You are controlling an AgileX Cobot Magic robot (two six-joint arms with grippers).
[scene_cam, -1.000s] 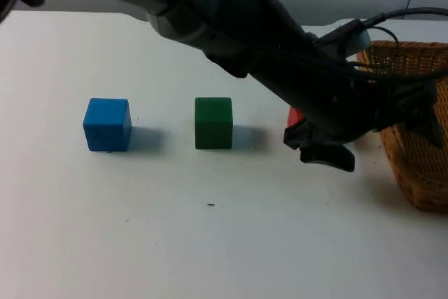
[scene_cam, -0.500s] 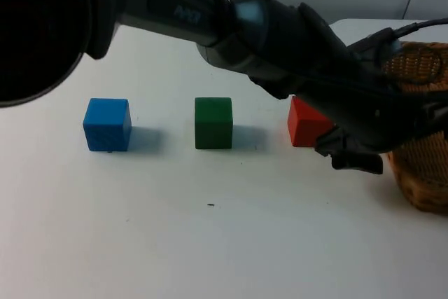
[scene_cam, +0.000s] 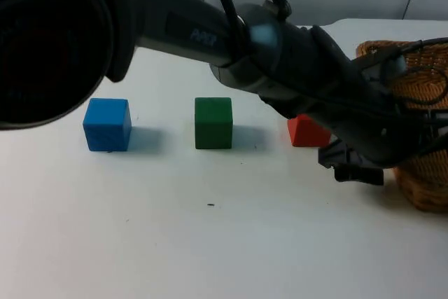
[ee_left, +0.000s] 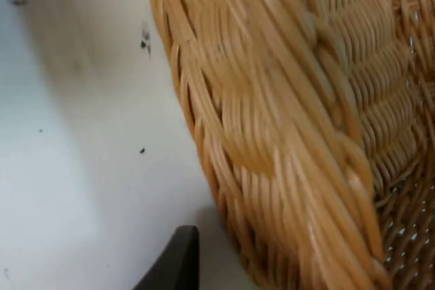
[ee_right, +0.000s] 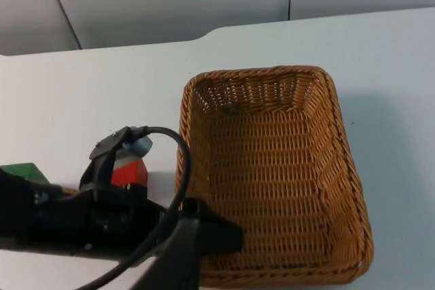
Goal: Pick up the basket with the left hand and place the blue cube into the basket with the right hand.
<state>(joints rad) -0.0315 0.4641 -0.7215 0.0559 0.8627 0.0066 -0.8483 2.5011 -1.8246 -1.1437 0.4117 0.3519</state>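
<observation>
The blue cube (scene_cam: 107, 124) sits on the white table at the left, far from both grippers. A wicker basket (scene_cam: 422, 173) stands at the table's right edge. My left arm reaches across from the upper left, and my left gripper (scene_cam: 355, 171) is open at the basket's left wall. In the left wrist view one black fingertip (ee_left: 174, 264) hangs just outside the woven wall (ee_left: 272, 120). From the right wrist view I see the whole basket (ee_right: 272, 168) from above, with the left gripper (ee_right: 214, 232) at its near rim. My right gripper (ee_right: 178, 263) waits high above the basket.
A green cube (scene_cam: 213, 123) stands in the middle of the table. A red cube (scene_cam: 305, 131) lies right of it, partly hidden under my left arm and close to the basket. Both cubes (ee_right: 129, 173) (ee_right: 17, 171) also appear beside the basket.
My left arm has swung right and lowered, bringing its gripper from beside the red cube to the basket's left wall. The cubes and basket have stayed put.
</observation>
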